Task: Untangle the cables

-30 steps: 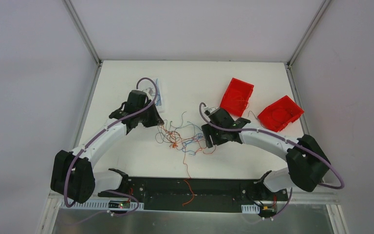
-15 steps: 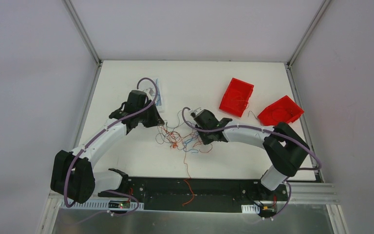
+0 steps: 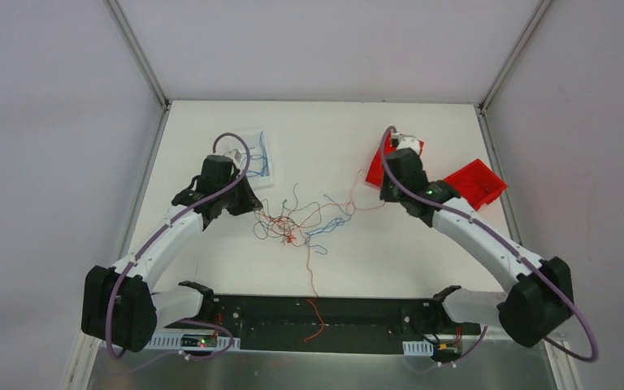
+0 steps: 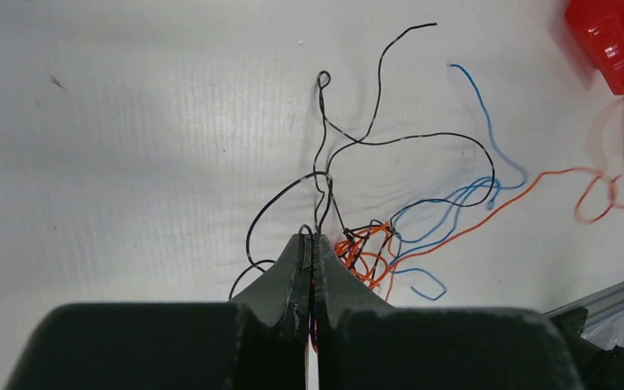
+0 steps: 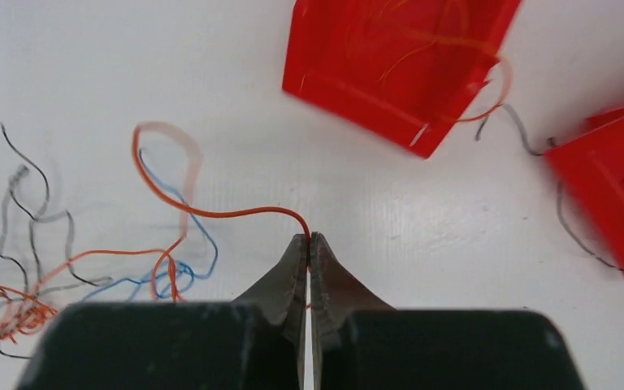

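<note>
White table [image 3: 333, 138], cables [image 3: 292, 227] lay tangled, left gripper [image 4: 312, 240] pinched black strands [image 4: 325, 187], right gripper [image 5: 309, 240] clamped 1 orange wire [image 5: 236, 213]

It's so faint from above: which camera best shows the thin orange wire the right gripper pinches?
Right wrist view: the thin orange wire runs sharply into the shut right gripper. Top view: a faint thread. Left wrist view: a distant strand.

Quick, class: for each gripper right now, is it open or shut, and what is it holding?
Left gripper: shut on black cables.
Right gripper: shut on an orange cable.
</note>
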`<state>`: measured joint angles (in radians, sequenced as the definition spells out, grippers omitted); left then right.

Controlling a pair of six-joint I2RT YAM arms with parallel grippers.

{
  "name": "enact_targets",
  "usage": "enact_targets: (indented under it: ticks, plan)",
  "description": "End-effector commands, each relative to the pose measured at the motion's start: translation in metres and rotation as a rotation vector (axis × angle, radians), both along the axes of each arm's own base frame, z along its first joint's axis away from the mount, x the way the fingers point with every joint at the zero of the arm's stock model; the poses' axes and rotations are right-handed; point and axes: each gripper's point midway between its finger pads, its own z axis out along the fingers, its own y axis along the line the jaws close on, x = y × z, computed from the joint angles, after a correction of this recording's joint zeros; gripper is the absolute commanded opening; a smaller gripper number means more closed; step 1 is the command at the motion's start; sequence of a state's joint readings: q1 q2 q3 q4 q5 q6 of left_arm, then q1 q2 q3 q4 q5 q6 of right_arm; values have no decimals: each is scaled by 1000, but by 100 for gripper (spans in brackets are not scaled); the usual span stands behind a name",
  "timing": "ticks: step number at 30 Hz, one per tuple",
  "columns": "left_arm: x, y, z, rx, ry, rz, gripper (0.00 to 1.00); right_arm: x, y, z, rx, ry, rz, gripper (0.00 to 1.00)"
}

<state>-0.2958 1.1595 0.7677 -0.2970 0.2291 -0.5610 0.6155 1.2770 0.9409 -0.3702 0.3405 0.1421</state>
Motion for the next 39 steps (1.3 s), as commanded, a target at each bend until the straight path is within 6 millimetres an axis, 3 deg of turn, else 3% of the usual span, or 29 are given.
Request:
enact_targets:
  ticks: [1,6,12,13,15,17,19,24,29,33,36,39]
  plan:
    - [-3,14,-2,23,1,48,0,15,-35,66,100,-99,-158,0]
    - [-5,17,-13,39,35,61,0,34,-60,137,189,-207,-236,0]
    - [-9,15,-24,34,80,50,0,52,-68,218,264,-319,-248,0]
    - [-10,13,-24,30,83,43,10,54,-68,229,276,-334,-249,0]
    - [-12,11,-23,20,84,23,41,57,-65,251,309,-363,-231,0]
    - [-13,6,-17,-3,72,2,59,57,-55,276,360,-389,-185,0]
    - [-12,1,-5,-16,36,-29,72,58,-41,285,402,-362,-133,0]
    - [-2,-24,47,9,-153,-174,88,57,-11,322,505,-369,9,0]
    - [16,-81,99,33,-437,-419,87,57,1,360,571,-407,64,0]
    - [33,-122,131,-92,-662,-511,84,54,9,381,628,-430,99,0]
    - [38,-146,131,-166,-661,-578,79,53,12,391,664,-446,108,0]
    - [38,-171,113,-167,-623,-667,76,50,13,398,686,-464,111,0]
